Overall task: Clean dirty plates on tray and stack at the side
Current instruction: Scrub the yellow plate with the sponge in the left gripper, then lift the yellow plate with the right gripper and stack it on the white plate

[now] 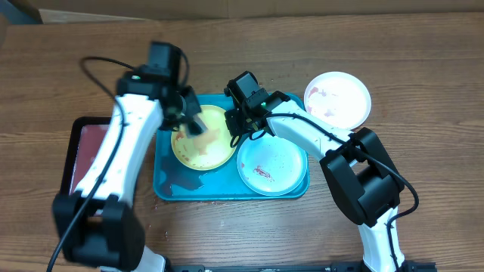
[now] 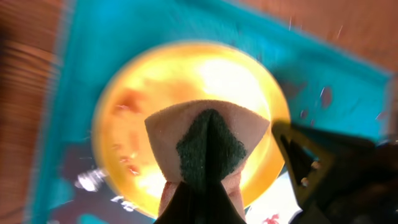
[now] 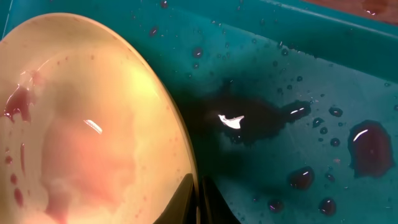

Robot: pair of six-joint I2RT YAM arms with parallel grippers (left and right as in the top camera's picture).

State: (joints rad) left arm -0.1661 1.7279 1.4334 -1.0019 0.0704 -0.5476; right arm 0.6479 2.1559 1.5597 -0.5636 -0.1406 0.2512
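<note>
Left of the tray (image 1: 227,185), a dark red tray (image 1: 87,143) sits on the table (image 1: 423,68). The yellow-green plate (image 1: 208,151), smeared reddish-brown, lies in the tray's left half. The left gripper (image 1: 190,123) is above this plate, fingers clamped on a cloth (image 2: 208,134); contact with the plate cannot be determined. The right gripper (image 3: 194,193) pinches the same plate's right rim, fingers narrow. The mint plate (image 1: 271,166) occupies the tray's right half. The white plate (image 1: 338,98) rests off the tray, beyond its upper right corner.

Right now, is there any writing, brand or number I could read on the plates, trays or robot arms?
None readable. The yellow-green plate, mint-green plate, white plate, turquoise tray, dark red tray and cloth are unmarked; no label shows on either arm.
</note>
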